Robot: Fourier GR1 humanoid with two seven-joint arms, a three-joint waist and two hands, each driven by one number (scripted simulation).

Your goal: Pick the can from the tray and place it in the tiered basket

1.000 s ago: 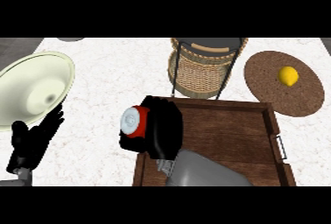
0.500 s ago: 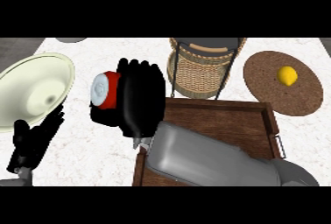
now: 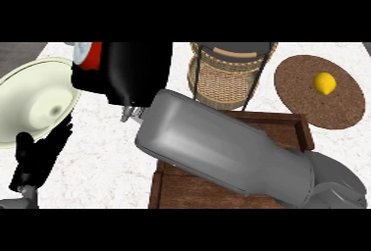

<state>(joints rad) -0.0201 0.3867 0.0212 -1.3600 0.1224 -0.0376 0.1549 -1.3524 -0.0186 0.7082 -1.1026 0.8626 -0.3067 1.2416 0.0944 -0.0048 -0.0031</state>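
Compared with half a second earlier, the right hand (image 3: 134,68) had swung further up and left, so the can (image 3: 88,53) now sat at the far left, above the pale plate (image 3: 33,105) and well clear of the tray (image 3: 290,128). Only a sliver of the can showed: red side, whitish end, the rest buried under black fingers curled round it. The grey forearm ran diagonally across the tray, hiding most of it. The left hand (image 3: 39,157) hadn't budged, resting at the near left with fingers straight. Tray was dark brown wood, boxy with raised walls. The tiered basket (image 3: 226,81) was woven tan wicker in a thin dark wire frame, right of the can. Far right, a round cork-looking mat (image 3: 319,105) with a yellow lemon (image 3: 325,83) on it. Counter (image 3: 109,162) looked like speckled white stone.
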